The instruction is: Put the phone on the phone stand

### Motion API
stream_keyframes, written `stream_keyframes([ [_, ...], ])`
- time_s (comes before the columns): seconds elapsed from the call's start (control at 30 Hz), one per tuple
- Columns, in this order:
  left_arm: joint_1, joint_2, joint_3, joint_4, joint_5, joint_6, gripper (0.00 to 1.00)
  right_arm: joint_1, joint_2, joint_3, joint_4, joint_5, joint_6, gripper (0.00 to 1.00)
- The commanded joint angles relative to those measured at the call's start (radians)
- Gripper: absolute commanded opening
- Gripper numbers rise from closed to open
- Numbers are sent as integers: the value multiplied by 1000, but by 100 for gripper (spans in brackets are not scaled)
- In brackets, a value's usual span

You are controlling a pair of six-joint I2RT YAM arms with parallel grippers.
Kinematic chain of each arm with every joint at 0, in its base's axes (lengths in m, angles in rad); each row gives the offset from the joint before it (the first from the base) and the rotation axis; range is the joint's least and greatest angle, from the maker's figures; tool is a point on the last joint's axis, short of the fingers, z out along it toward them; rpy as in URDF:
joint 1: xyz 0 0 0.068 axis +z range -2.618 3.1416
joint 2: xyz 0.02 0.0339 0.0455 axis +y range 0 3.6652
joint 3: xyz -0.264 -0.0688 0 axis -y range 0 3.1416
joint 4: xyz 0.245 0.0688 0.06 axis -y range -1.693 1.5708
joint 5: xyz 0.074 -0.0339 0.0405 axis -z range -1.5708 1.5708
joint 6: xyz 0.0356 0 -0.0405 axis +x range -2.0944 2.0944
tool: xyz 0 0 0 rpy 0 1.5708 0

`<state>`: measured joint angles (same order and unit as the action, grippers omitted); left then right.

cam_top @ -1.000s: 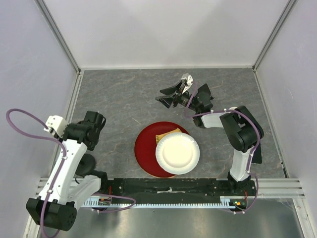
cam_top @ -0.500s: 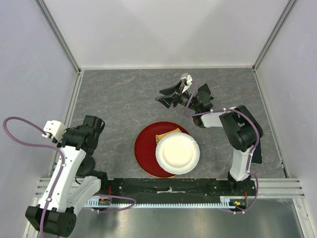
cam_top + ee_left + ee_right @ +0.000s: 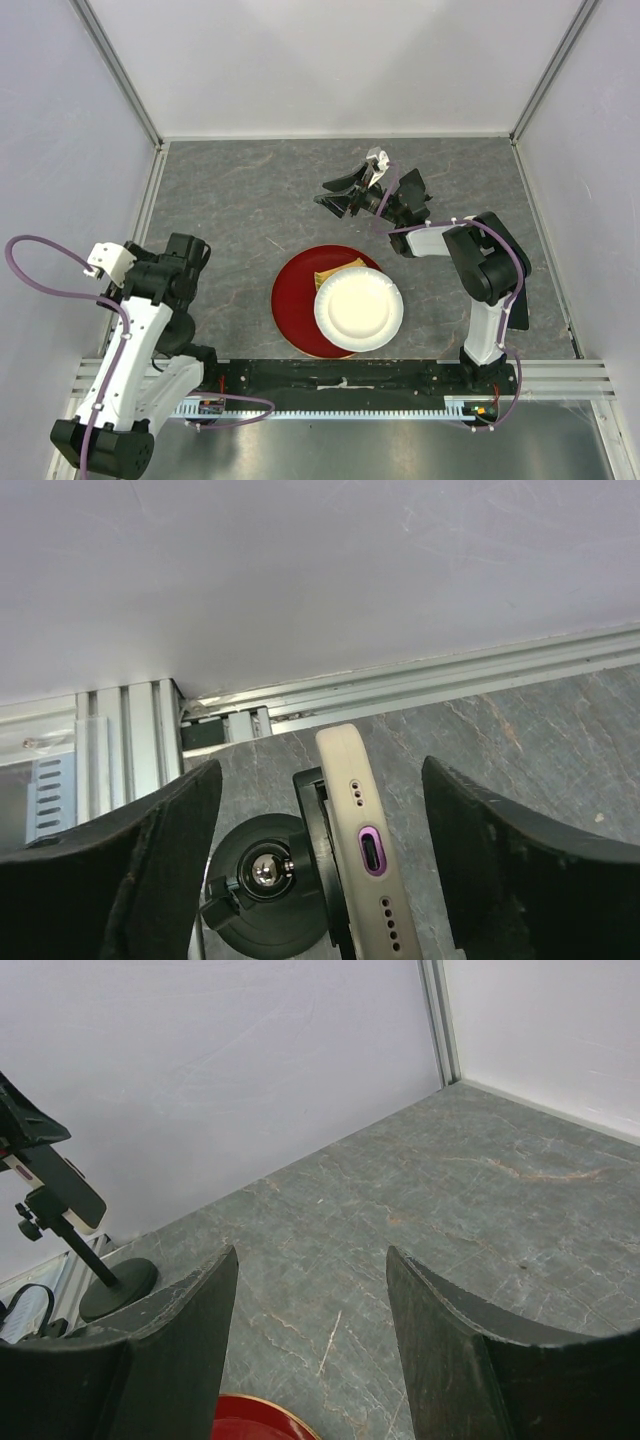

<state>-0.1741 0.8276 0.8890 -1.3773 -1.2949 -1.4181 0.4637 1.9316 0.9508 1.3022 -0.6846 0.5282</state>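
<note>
While the phone (image 3: 365, 850) sits clipped upright on the stand (image 3: 262, 875) at the near left of the table (image 3: 420, 1190), the left claw (image 3: 322, 780) straddles it, fingers spread wide and touching nothing, probably because the placing is done. The right claw (image 3: 310, 1260) gapes empty, well apart.

Enclosed cell: grey bench (image 3: 230, 200), white walls (image 3: 330, 60).
Bench dark grey, stone-patterned with pale veins. Walls plain matte panels at back and both sides. Corner posts (image 3: 120, 70): two, aluminium extrusion. Near-edge rail (image 3: 560, 372): slotted aluminium. Light even, apparently from overhead.
</note>
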Motion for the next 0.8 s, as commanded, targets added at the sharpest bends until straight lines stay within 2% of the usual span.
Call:
stream_keyframes([
  [0.0,2,-33,70,12,18,53,91,-5,13,34,307,-23,15,68],
  [0.13,2,-91,120,67,66,158,94,-7,17,36,307,-23,18,68],
  [0.27,4,-188,137,233,161,409,95,-7,17,36,305,-23,19,68],
  [0.3,2,-235,134,275,221,466,94,-7,17,36,304,-23,18,68],
  [0.33,2,-258,128,402,255,535,90,-7,15,37,295,-21,16,68],
  [0.37,2,-284,108,469,299,686,84,-8,12,39,289,-20,12,68],
  [0.4,2,-315,94,541,406,770,80,-7,10,40,269,-18,10,68],
  [0.43,2,-362,85,687,463,844,75,-10,7,40,255,-15,4,68],
  [0.47,4,-381,80,737,514,943,74,-10,-3,40,238,-10,-14,68],
  [0.5,4,-392,83,791,593,978,74,-10,-9,40,195,5,-26,68],
  [0.57,2,-383,108,912,676,1068,75,-10,-26,46,142,23,-66,69],
  [0.6,2,-368,122,940,769,1088,76,-10,-32,49,78,45,-79,69],
  [0.67,2,-285,172,984,868,1105,77,-10,-63,63,-4,89,-108,70],
  [0.7,2,-248,185,998,975,1102,77,-10,-78,68,-105,167,-134,71],
  [0.77,2,-149,203,1032,1086,1084,77,-10,-126,98,-241,262,-163,73],
])
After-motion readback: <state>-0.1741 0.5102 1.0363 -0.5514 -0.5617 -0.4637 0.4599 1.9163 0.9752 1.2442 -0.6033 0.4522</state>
